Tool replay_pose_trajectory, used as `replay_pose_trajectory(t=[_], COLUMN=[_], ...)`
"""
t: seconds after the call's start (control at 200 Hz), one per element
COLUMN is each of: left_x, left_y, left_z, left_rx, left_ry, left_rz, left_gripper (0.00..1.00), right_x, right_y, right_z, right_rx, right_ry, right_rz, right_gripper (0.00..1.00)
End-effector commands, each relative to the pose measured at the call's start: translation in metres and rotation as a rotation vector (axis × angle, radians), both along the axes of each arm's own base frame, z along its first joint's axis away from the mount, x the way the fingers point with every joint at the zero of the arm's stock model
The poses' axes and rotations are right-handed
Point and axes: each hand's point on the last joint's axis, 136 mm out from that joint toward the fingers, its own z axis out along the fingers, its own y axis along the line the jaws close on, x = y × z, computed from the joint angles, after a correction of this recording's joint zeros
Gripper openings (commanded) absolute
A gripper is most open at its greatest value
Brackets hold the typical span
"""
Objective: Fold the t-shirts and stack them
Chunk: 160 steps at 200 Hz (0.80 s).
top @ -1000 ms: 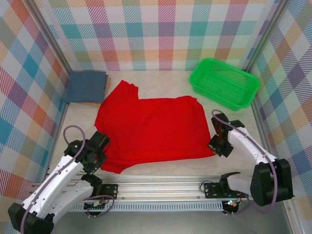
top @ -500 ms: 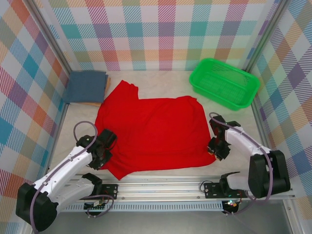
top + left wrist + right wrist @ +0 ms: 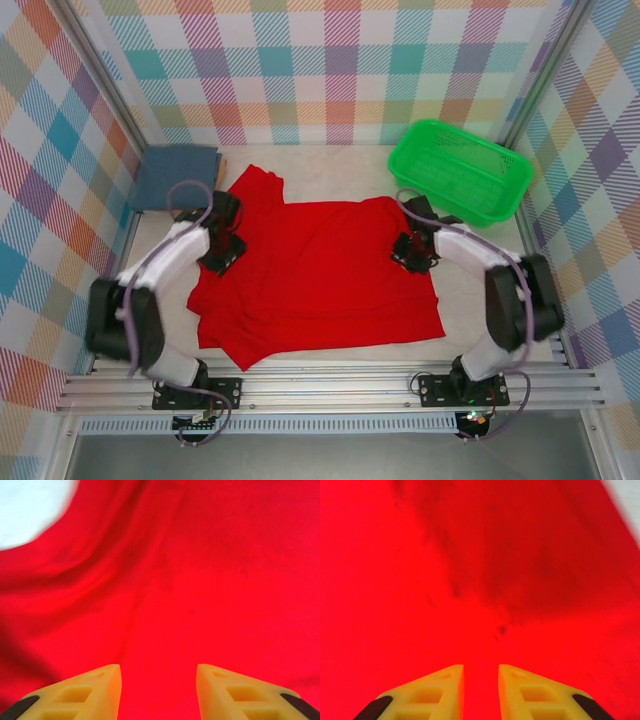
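Note:
The red t-shirt (image 3: 315, 275) lies spread flat in the middle of the table, plain side up. My left gripper (image 3: 222, 250) hangs over its left side near the sleeve. In the left wrist view the left gripper (image 3: 159, 672) is open, with smooth red cloth (image 3: 200, 580) beneath and nothing held. My right gripper (image 3: 408, 252) sits over the shirt's right side. In the right wrist view the right gripper (image 3: 481, 672) shows a narrow gap between its fingers, with flat red cloth (image 3: 445, 580) below. The slate-blue t-shirt (image 3: 177, 177) rests folded at the back left.
A green mesh basket (image 3: 460, 170) stands at the back right, close behind my right arm. Plaid walls close in the table on three sides. Bare tabletop (image 3: 340, 155) runs along the back between the blue shirt and the basket.
Both arms have swung from the red shirt's near corners up to its far half. Both grippers were shut by those corners and now stand open. The near left corner has shifted slightly.

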Motion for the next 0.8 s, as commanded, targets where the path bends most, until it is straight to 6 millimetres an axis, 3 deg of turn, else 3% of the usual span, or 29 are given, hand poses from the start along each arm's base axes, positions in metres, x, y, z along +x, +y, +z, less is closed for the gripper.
replay_pose_trajectory(t=[0.0,0.24,0.375,0.475,0.635,0.73,0.795], left_x=[0.056,0.099,0.143,0.180,0.213,0.222,0.220], left_y=[-0.021,-0.008,-0.004,-0.004,0.001,0.001,0.004], left_z=[-0.019,-0.072,-0.078,-0.071,-0.061,-0.031,0.008], left_rx=[-0.096,-0.072,-0.073,-0.075,-0.087,-0.084,-0.047], left_ry=[-0.053,0.036,0.025,-0.008,-0.049,-0.106,-0.166], left_rz=[-0.076,-0.071,-0.123,-0.144,-0.143,-0.157,-0.170], left_gripper=[0.41,0.40,0.40,0.41,0.44,0.53,0.61], right_x=[0.049,0.070,0.083,0.093,0.124,0.134,0.136], right_y=[0.017,0.009,-0.012,-0.025,-0.011,-0.002,0.001], right_z=[0.000,-0.031,-0.038,-0.039,-0.027,-0.007,0.017], right_rx=[0.058,0.022,-0.012,-0.006,0.039,0.055,0.043], right_ry=[-0.110,-0.024,0.025,0.036,-0.028,-0.073,-0.124], right_rz=[-0.052,-0.169,-0.230,-0.255,-0.113,-0.031,0.009], right_gripper=[0.23,0.21,0.19,0.19,0.23,0.27,0.30])
